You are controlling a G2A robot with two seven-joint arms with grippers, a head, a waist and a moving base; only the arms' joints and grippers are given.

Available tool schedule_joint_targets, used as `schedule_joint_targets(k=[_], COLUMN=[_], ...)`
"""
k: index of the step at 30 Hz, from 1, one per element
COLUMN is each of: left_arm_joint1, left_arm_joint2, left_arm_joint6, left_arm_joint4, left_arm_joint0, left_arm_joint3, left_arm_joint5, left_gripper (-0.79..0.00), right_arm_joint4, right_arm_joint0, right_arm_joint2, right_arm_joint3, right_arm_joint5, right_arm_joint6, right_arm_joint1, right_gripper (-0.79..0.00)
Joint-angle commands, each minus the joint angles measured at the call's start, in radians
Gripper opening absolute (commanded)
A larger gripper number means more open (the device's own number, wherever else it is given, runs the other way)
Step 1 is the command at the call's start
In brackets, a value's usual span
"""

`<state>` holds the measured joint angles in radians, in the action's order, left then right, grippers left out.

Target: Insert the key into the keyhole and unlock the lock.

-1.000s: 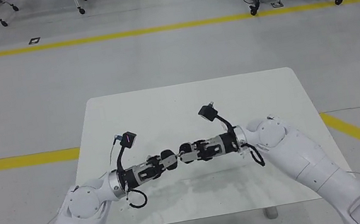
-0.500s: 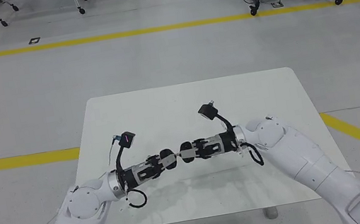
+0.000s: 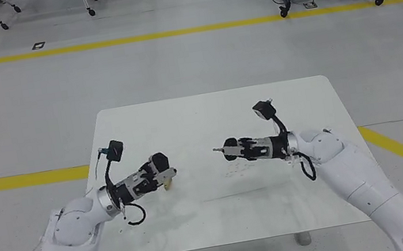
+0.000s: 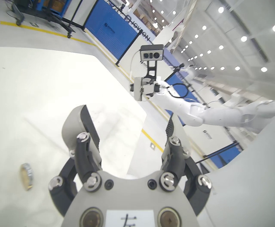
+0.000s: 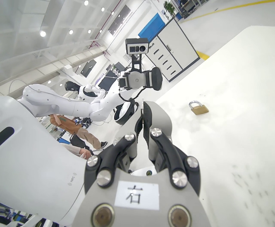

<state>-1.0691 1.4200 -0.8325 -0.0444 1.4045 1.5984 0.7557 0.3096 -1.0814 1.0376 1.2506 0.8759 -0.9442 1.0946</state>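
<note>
Left gripper [image 4: 129,120]: positioned over the bench [image 3: 208,116] on the robot's left half. Its fingers [image 4: 90,129] are spread wide apart with nothing between them.

Lock [image 4: 26,176]: a brass padlock lying flat on the bench. It is outside the gap between the left fingers, off to one side and just beside the gripper. In the top view the lock [image 3: 168,184] lies just beside the left gripper [image 3: 162,170], on the side nearer the robot.

Right gripper [image 5: 143,111]: positioned over the bench on the right half, well apart from the lock [image 5: 198,108]. Its fingers [image 5: 154,120] are pressed together on the key [image 5: 142,103], whose thin blade projects past the fingertips. In the top view the key [image 3: 216,151] points from the right gripper [image 3: 228,151] toward the left gripper.
</note>
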Motion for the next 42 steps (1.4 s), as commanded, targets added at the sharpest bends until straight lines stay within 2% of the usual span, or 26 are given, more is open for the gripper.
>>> schedule_joint_targets(k=[1,3,4,6,9,15,17,18,23,25,26,27,33,38,39,40,41,42], left_arm_joint1=[0.005,0.007,0.004,-0.003,-0.003,-0.004,-0.004,-0.004,-0.005,-0.006,-0.006,-0.007,-0.009,-0.01,-0.011,-0.011,-0.012,-0.013], left_arm_joint2=[0.041,0.074,0.06,0.018,-0.029,-0.085,-0.091,-0.094,-0.117,-0.129,-0.133,-0.138,-0.154,-0.165,-0.168,-0.171,-0.175,-0.182], left_arm_joint6=[0.048,0.148,0.207,0.324,0.343,0.344,0.356,0.358,0.34,0.334,0.336,0.34,0.353,0.366,0.367,0.367,0.365,0.365], left_arm_joint4=[-0.194,-0.563,-0.718,-0.848,-1.037,-1.138,-1.141,-1.144,-1.183,-1.189,-1.191,-1.188,-1.18,-1.187,-1.18,-1.177,-1.184,-1.194], left_arm_joint0=[0.003,0.014,0.033,0.07,0.073,0.058,0.055,0.054,0.039,0.031,0.027,0.024,0.011,0.001,0.0,-0.004,-0.009,-0.014], left_arm_joint3=[0.03,0.097,0.122,0.127,0.1,0.059,0.054,0.051,0.02,0.009,0.005,0.002,-0.013,-0.026,-0.032,-0.037,-0.044,-0.049], left_arm_joint5=[0.022,-0.004,-0.026,-0.057,-0.076,-0.091,-0.092,-0.095,-0.13,-0.138,-0.141,-0.144,-0.157,-0.174,-0.176,-0.177,-0.181,-0.186], left_gripper=[0.0,0.0,0.0,0.0,0.0,-0.015,-0.086,-0.148,-0.194,-0.274,-0.357,-0.388,-0.446,-0.542,-0.57,-0.646,-0.785,-0.785], right_arm_joint4=[-0.001,-0.003,-0.003,-0.003,-0.003,-0.003,-0.003,-0.003,-0.003,-0.003,-0.003,-0.003,-0.003,-0.003,-0.003,-0.003,-0.003,-0.003], right_arm_joint0=[-0.029,-0.058,-0.058,-0.058,-0.058,-0.058,-0.058,-0.058,-0.058,-0.058,-0.058,-0.058,-0.058,-0.058,-0.058,-0.058,-0.058,-0.058], right_arm_joint2=[0.031,0.06,0.06,0.06,0.06,0.06,0.06,0.06,0.06,0.06,0.06,0.06,0.06,0.06,0.06,0.06,0.06,0.06], right_arm_joint3=[0.018,0.031,0.031,0.031,0.031,0.031,0.031,0.031,0.031,0.031,0.031,0.031,0.031,0.031,0.031,0.031,0.031,0.031], right_arm_joint5=[0.014,0.027,0.027,0.027,0.027,0.027,0.027,0.027,0.027,0.027,0.027,0.027,0.027,0.027,0.027,0.027,0.027,0.027], right_arm_joint6=[0.014,0.028,0.028,0.028,0.028,0.028,0.028,0.028,0.028,0.028,0.028,0.028,0.028,0.028,0.028,0.028,0.028,0.028], right_arm_joint1=[-0.01,-0.021,-0.021,-0.021,-0.021,-0.021,-0.021,-0.021,-0.021,-0.021,-0.021,-0.021,-0.021,-0.021,-0.021,-0.021,-0.021,-0.021], right_gripper=[-0.785,-0.785,-0.785,-0.785,-0.785,-0.785,-0.785,-0.785,-0.785,-0.785,-0.785,-0.785,-0.785,-0.785,-0.785,-0.785,-0.785,-0.785])
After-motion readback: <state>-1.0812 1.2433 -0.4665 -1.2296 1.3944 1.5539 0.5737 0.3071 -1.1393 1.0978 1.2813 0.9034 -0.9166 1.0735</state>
